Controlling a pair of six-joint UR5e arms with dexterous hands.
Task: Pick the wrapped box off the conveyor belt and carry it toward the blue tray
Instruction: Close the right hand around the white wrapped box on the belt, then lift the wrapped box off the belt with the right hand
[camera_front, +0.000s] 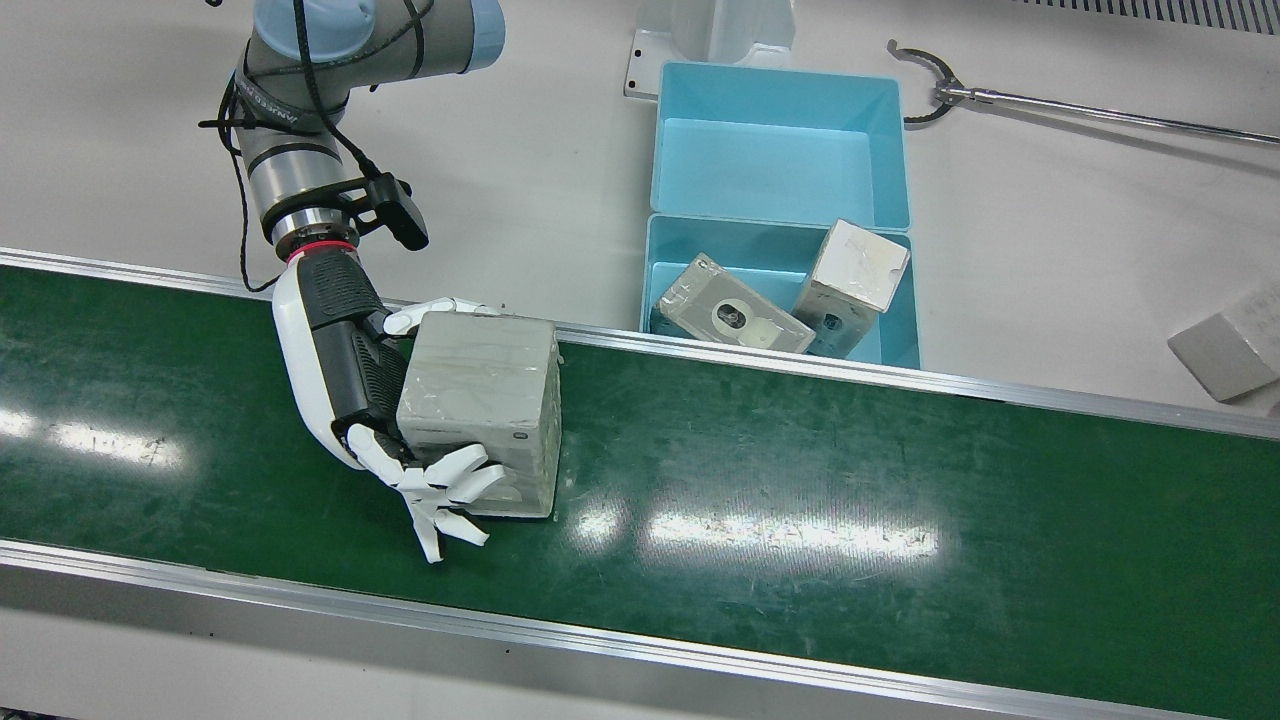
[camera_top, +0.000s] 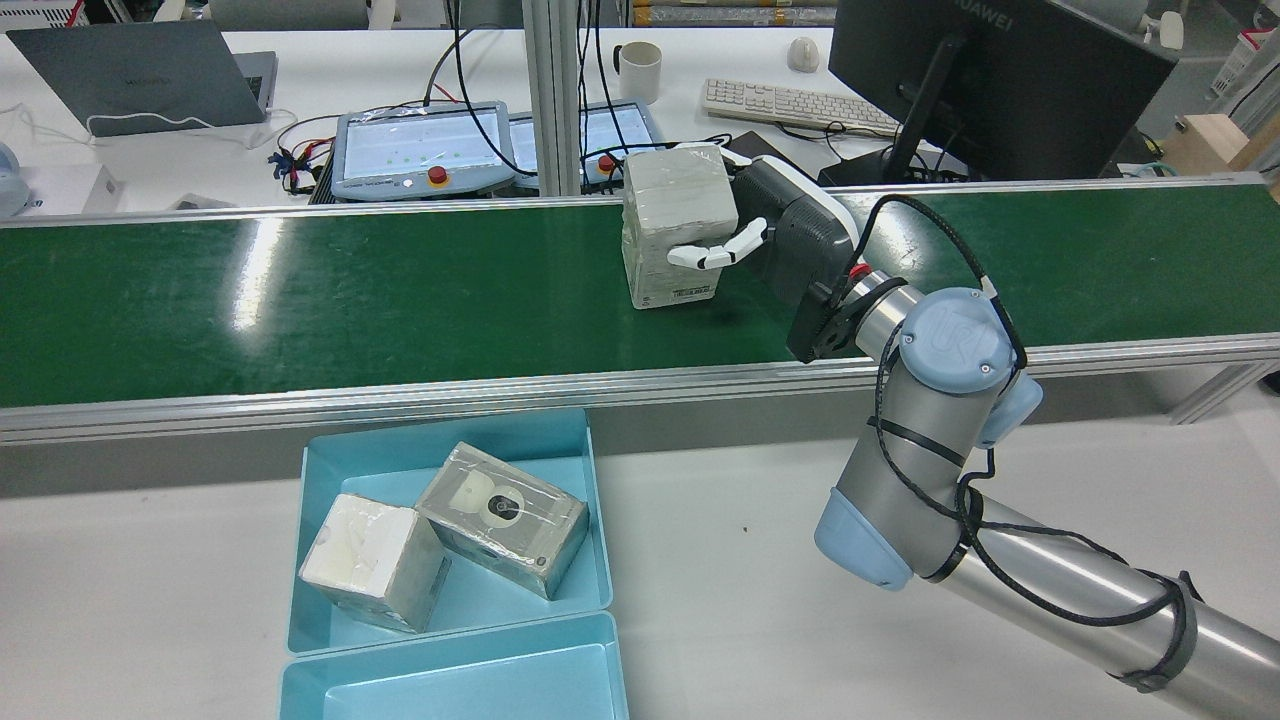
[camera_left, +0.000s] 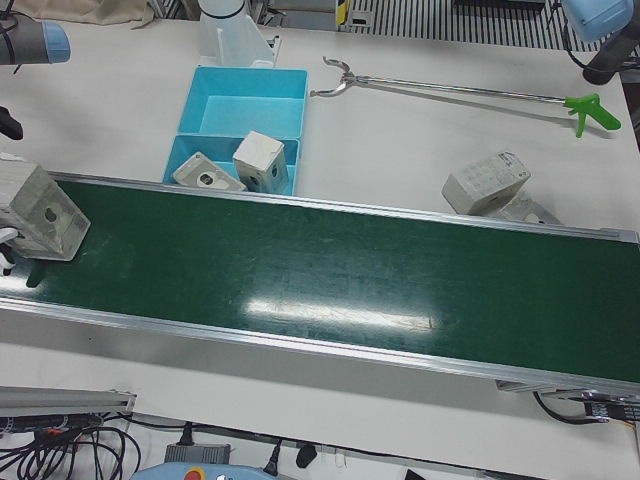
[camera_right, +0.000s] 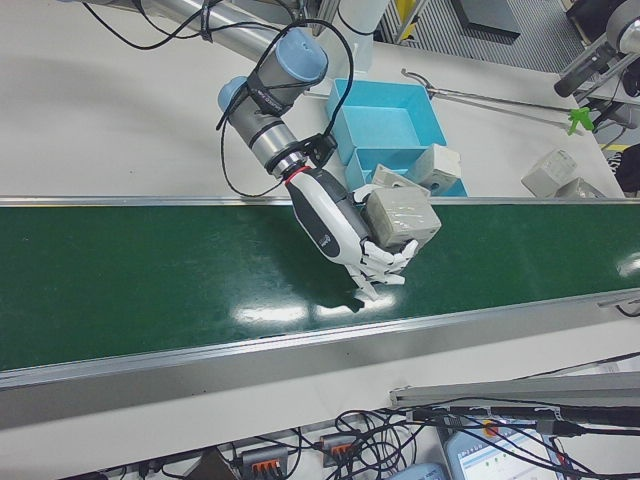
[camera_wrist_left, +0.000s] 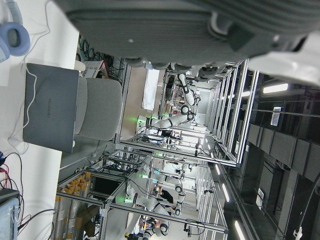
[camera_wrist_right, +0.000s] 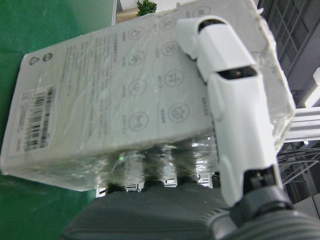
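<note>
Your right hand (camera_front: 375, 400) is clamped around the wrapped box (camera_front: 485, 410) above the green belt (camera_front: 800, 500), left of the blue tray (camera_front: 780, 130). Only its wrist camera shows the box's printed icons. Your left hand is empty, but whether it is open or closed cannot be told; its camera shows a "HUAWEI" laptop (camera_wrist_left: 50, 107).

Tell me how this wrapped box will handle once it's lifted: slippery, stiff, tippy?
Probably slippery: the wrapped box is under glossy film that wrinkles against the right hand. Likely stiff, since its edges stay square under the fingers. It could twist, being held from two sides only.
</note>
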